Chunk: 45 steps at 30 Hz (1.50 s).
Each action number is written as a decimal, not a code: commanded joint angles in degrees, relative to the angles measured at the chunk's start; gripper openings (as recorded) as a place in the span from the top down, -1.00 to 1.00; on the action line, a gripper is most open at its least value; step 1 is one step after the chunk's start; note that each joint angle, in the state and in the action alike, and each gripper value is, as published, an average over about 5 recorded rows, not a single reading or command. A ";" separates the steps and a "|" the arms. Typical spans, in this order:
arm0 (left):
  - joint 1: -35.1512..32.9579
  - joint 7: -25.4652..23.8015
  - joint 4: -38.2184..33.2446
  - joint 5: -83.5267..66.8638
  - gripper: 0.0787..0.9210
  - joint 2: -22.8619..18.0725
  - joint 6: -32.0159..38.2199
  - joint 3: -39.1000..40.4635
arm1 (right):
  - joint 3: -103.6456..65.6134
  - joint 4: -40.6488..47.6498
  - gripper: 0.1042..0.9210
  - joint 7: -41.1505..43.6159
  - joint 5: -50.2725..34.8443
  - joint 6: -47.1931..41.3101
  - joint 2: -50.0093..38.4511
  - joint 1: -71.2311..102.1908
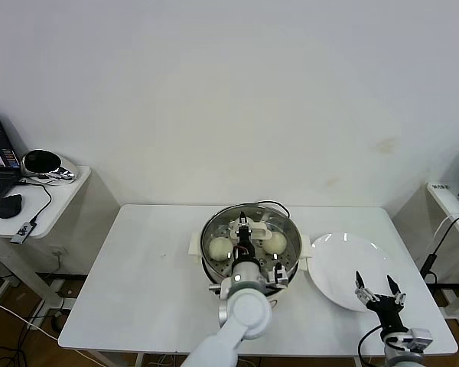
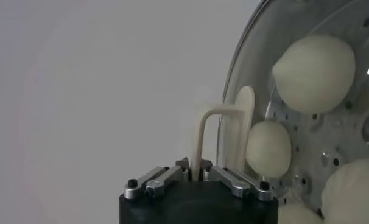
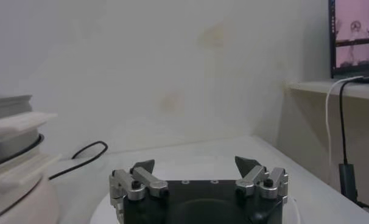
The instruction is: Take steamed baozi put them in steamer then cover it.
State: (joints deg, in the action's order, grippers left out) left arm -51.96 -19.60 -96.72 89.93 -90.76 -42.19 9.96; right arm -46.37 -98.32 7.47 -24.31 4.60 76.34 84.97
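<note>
Holding the round clear glass cover by its cream rectangular handle, my left end effector is clenched on that handle above the middle of the large round shiny steel steamer. In the left wrist view the handle's loop stands straight out from between my fingers, and the glass disc sits face-on behind it, with its metal rim curving past. In the head view the cover lies over the pot's mouth; whether the rim is seated I cannot tell.

Small round cream-white steamed baozi: four counted through the glass in the left wrist view, lying on the perforated steel tray. The head view shows two clearly, one either side of my wrist, and part of a third behind the handle.

The steamer sits mid-counter on the white counter. One flat white plate lies just beside it on my right.

My right end effector hovers over the near edge of that plate, fingers spread wide, grasping nothing.
</note>
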 commanded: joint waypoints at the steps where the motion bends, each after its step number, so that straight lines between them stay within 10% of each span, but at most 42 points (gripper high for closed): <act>1: -0.26 -1.21 -2.38 -1.02 0.76 0.72 -2.12 0.93 | 0.01 0.01 -0.76 0.01 0.01 0.07 0.05 0.00; 23: -3.26 -3.19 -11.48 -0.96 -0.67 3.02 -2.31 3.21 | -0.05 0.42 -0.76 0.01 0.34 0.13 0.28 -0.14; 37: -7.89 -2.42 -17.96 -0.41 -0.77 5.84 -2.13 2.73 | -0.28 -0.01 -0.76 1.04 0.64 -0.43 0.09 0.47; 45: -16.27 5.84 -32.86 -12.50 -0.77 12.61 3.21 -9.52 | -0.33 -1.73 -0.76 2.38 1.22 -0.74 0.04 2.36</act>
State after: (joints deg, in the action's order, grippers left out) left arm -60.52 -20.79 -114.90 87.86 -84.02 -42.20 11.14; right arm -46.86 -98.91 8.80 -23.37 4.03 76.32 86.13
